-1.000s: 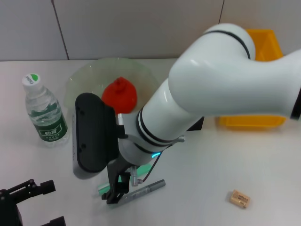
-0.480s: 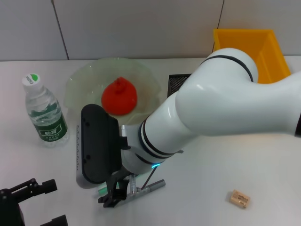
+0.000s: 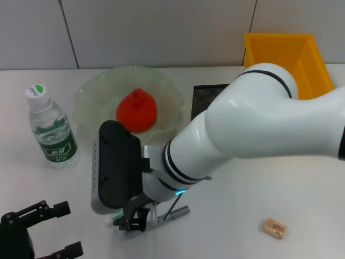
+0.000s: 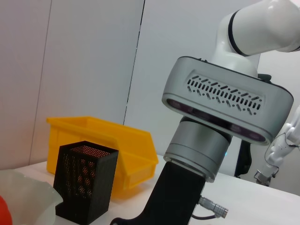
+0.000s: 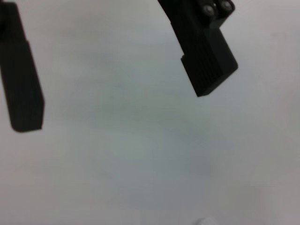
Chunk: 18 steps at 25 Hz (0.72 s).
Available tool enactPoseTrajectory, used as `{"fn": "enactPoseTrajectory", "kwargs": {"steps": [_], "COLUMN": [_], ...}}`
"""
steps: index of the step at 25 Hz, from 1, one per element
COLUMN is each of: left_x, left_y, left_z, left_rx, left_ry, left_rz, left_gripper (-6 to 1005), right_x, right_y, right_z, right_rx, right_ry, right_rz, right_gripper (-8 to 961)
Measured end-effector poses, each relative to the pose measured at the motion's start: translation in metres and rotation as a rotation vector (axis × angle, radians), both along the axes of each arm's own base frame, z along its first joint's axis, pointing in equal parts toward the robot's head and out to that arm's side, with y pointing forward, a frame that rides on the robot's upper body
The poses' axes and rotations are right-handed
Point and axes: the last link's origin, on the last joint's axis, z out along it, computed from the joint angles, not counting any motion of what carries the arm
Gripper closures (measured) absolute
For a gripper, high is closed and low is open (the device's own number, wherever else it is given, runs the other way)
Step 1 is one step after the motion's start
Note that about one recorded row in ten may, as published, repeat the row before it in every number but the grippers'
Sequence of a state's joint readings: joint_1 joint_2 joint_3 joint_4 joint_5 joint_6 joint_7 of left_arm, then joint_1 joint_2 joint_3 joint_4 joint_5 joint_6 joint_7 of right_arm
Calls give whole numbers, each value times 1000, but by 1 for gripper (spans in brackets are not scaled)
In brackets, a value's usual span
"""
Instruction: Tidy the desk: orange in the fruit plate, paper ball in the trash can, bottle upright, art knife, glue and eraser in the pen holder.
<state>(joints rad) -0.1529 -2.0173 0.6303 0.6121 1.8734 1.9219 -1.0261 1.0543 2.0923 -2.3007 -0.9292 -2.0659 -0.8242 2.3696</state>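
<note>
The orange (image 3: 137, 110) lies in the pale-green fruit plate (image 3: 86, 100), and the bottle (image 3: 51, 129) stands upright left of it. My right gripper (image 3: 132, 221) hangs low over the desk's near middle, over a green thing (image 3: 115, 217) and beside the slim grey art knife (image 3: 171, 213). In the right wrist view that gripper (image 5: 115, 89) is open, its fingers (image 5: 208, 65) apart over bare white desk. The tan eraser (image 3: 274, 227) lies near right. The black pen holder (image 3: 206, 97) and the yellow trash can (image 3: 285, 54) are at the back right. No paper ball is in view.
My left gripper (image 3: 62, 229) sits open at the near-left corner. The left wrist view shows the pen holder (image 4: 84, 185), the trash can (image 4: 108, 145) behind it and the right arm's wrist (image 4: 225, 108) close by. My right arm covers the desk's middle.
My right arm has swung toward the near edge and lowered, uncovering the pen holder and the trash can. The left gripper has shifted slightly.
</note>
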Motion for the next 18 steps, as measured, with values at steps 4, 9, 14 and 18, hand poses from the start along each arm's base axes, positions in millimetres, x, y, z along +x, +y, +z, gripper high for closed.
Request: {"fn": "enactPoseTrajectory", "kwargs": {"steps": [4, 9, 14, 18], "left_x": [2, 2, 2, 3], "left_y": [3, 3, 3, 4], "left_z": [-1, -1, -1, -2], "left_rx": [1, 0, 1, 1], "left_ry": [-1, -3, -2, -2], "left_rz": [-7, -7, -8, -8], "left_gripper": [197, 197, 197, 197], "right_x": [5, 7, 8, 12], "right_y": [0, -1, -1, 0], "right_z": [-3, -5, -5, -5], "right_rx": [9, 9, 8, 11], "right_ry": [2, -2, -3, -10], "right_rz": [5, 13, 21, 15], "right_gripper": [611, 613, 616, 618]}}
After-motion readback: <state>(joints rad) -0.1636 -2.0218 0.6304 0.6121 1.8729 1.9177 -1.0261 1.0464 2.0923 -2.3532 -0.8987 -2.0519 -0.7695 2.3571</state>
